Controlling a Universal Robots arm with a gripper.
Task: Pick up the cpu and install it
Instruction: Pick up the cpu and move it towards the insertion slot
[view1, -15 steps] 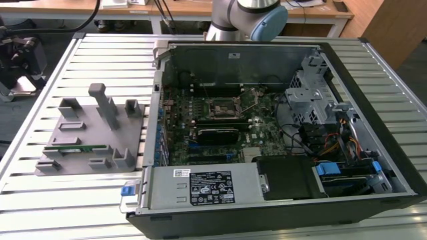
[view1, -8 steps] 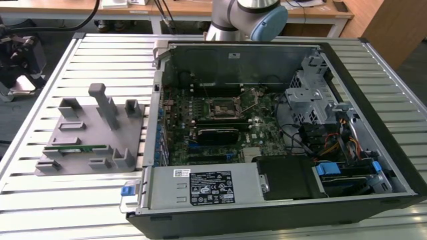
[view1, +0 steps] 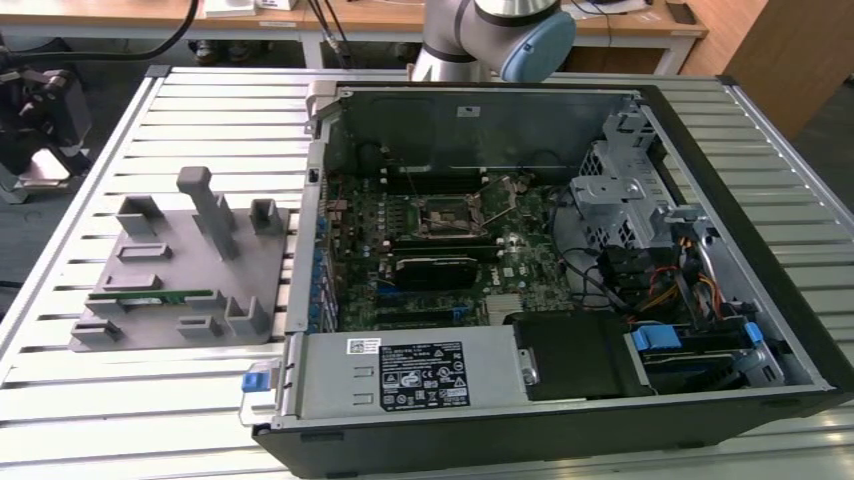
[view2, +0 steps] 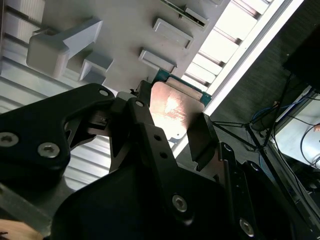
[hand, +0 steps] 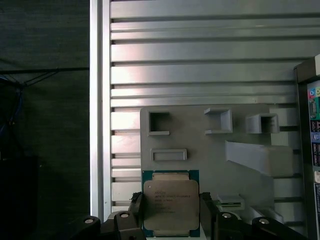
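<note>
The cpu (hand: 171, 204) is a flat square chip with a silvery top and a thin green edge. It sits between the two black fingers (hand: 136, 210) of my gripper (hand: 171, 214), which is shut on its opposite sides. In the second wrist view the cpu (view2: 174, 106) hangs above the grey holder plate (view2: 125, 30), clamped in the gripper (view2: 172, 134). The open computer case (view1: 561, 420) lies on the slatted table, and its motherboard's cpu socket (view1: 447, 215) stands open near the middle of the board.
The grey holder plate (view1: 187, 270) with raised posts and pockets lies at the exterior view's left of the case, with a green memory stick (view1: 154, 297) on it. The arm's body (view1: 494, 30) rises behind the case. The table edge (hand: 95, 100) runs beside the plate.
</note>
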